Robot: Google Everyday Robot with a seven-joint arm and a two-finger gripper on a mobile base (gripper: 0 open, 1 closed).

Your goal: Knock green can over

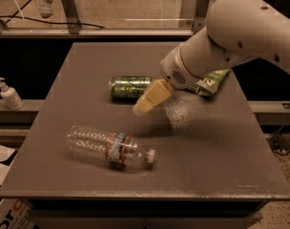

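Note:
The green can [128,88] lies on its side on the grey table [221,151], its silver end toward the left. My gripper [147,100] hangs just above and in front of the can's right end, pointing down-left, with its cream-coloured fingers [152,95] wide apart and holding nothing. The big white arm comes in from the upper right and hides most of the green snack bag.
A clear plastic bottle [111,148] with a red-blue label lies on its side near the table's front left. A green crinkly snack bag [209,82] sits at the right, behind the arm. A white pump bottle [9,94] stands on a ledge at the left.

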